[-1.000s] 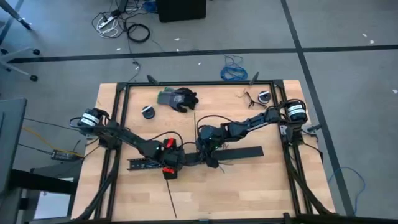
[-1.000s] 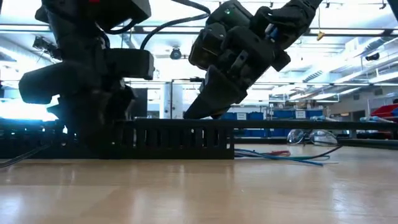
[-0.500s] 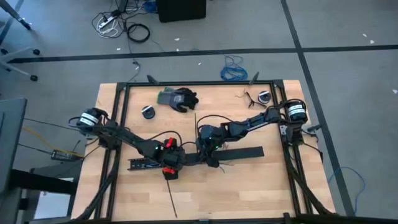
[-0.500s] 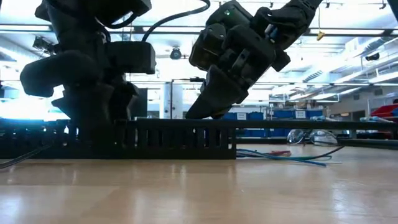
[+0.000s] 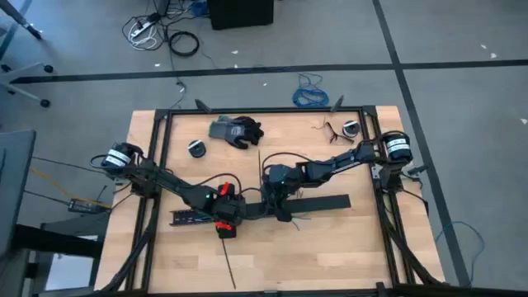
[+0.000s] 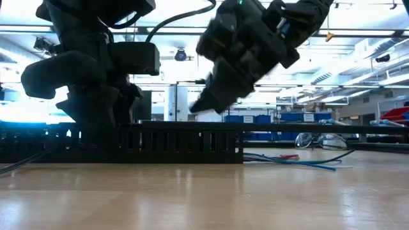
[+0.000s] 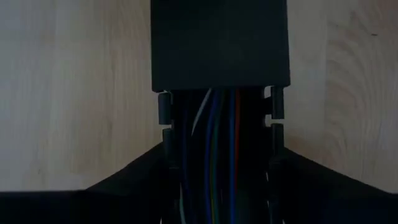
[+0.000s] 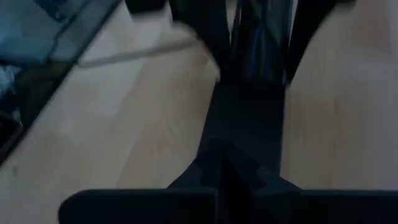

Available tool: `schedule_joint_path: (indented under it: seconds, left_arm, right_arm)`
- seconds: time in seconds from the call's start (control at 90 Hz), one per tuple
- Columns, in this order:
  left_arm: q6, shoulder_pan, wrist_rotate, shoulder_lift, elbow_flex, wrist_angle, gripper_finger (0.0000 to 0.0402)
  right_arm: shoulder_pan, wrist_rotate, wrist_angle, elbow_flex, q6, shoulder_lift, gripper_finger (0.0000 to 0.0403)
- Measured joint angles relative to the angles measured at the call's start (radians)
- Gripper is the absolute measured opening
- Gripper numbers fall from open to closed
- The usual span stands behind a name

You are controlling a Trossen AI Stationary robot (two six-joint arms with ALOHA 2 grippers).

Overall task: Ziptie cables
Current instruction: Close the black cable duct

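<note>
The cables, blue, green, white and red wires, lie inside a black slotted duct near the table's middle. Their ends fan out of the duct's right end. A black cover caps the duct's farther stretch. My left gripper straddles the duct from above. My right gripper hangs shut just above the duct's top, touching nothing. One ziptie lies near the front edge, another beyond the arms. My left gripper holds the duct's two side walls between its two fingers, in the uncovered stretch just before the cover. The fingers point down and lie across the duct. The duct rests flat on the table with the wires running between the fingers.
A flat black bar lies right of the duct. A dark glove and two small round things lie toward the far edge. Black frame rails run along the table's sides. The near half is bare wood.
My right gripper has risen a little off the top of the duct, moving quickly. The duct and the cables have stayed where they were.
</note>
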Motion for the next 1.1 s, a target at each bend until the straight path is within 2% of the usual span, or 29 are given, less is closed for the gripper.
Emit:
schedule_joint_path:
  seconds: [0.2, 0.478, 0.644, 0.8, 1.1]
  left_arm:
    - [-0.003, 0.0, -0.003, 0.0, 0.0, 0.0, 0.0234]
    - [0.0, 0.0, -0.004, 0.0, 0.0, 0.014, 0.0234]
    - [0.0, 0.0, -0.005, 0.0, 0.0, 0.017, 0.0234]
    - [0.001, 0.0, -0.009, 0.0, -0.001, 0.019, 0.0234]
    - [-0.002, 0.0, -0.028, 0.0, 0.0, 0.005, 0.0244]
  right_arm:
    - [0.008, 0.032, -0.139, 0.0, -0.002, 0.002, 0.0]
    - [0.01, 0.051, -0.102, -0.01, 0.006, 0.033, 0.0]
    - [-0.005, 0.015, -0.048, 0.004, 0.009, 0.068, 0.0]
    - [-0.008, -0.017, -0.049, 0.04, 0.009, 0.124, 0.0]
    - [-0.008, -0.019, -0.092, 0.047, 0.014, 0.121, 0.0]
